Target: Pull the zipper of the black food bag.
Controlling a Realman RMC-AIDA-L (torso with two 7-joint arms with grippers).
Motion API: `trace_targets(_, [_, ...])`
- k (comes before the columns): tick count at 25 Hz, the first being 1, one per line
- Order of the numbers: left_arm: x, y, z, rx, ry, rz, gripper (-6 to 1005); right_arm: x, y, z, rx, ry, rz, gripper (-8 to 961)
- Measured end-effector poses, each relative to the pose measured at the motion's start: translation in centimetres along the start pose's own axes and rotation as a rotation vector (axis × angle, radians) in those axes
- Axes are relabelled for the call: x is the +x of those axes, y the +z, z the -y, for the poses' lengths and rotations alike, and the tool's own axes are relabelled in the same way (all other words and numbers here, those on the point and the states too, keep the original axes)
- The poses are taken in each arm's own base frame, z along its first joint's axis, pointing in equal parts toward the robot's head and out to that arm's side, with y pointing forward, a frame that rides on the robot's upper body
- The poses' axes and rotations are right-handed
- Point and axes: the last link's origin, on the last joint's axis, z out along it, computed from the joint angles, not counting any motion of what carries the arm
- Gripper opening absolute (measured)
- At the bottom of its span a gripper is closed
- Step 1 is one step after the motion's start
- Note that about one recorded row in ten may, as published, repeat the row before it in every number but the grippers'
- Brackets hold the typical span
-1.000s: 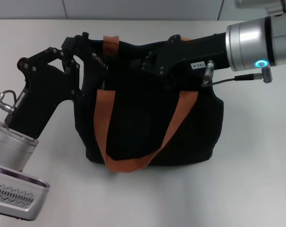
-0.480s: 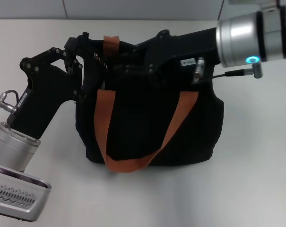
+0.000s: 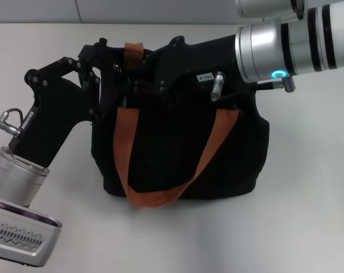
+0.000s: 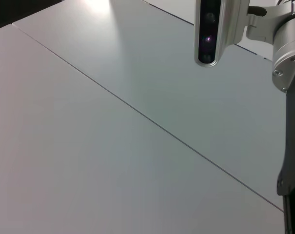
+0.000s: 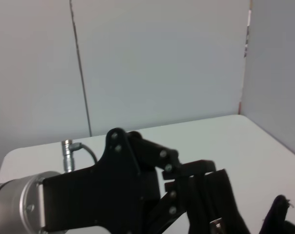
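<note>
The black food bag (image 3: 177, 153) stands mid-table with its orange-brown straps hanging down its front. My left gripper (image 3: 99, 52) is at the bag's top left corner, shut on the fabric there. My right gripper (image 3: 140, 86) reaches in from the right along the bag's top edge, its tip close to the left strap; black on black hides its fingers. The zipper (image 3: 120, 72) shows as a small silver tab between the two grippers, near the left end. The right wrist view shows the left gripper (image 5: 206, 180) on the bag and a silver tab (image 5: 215, 224) below it.
The pale table (image 3: 308, 216) lies open around the bag on the front and right. A wall panel (image 3: 160, 11) runs behind. In the left wrist view mostly wall panels and the right arm's wrist (image 4: 213, 29) appear.
My right arm has slid leftward along the top of the bag, bringing its tip closer to the left gripper. The left arm and the bag have stayed put.
</note>
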Motion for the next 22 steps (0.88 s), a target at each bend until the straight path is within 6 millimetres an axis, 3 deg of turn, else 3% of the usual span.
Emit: trace_targets(22, [0.0,0.0,0.0,-0.002,0.0,-0.003,18,-0.6,1.3,0.0,0.01,-0.069,-0.018,261])
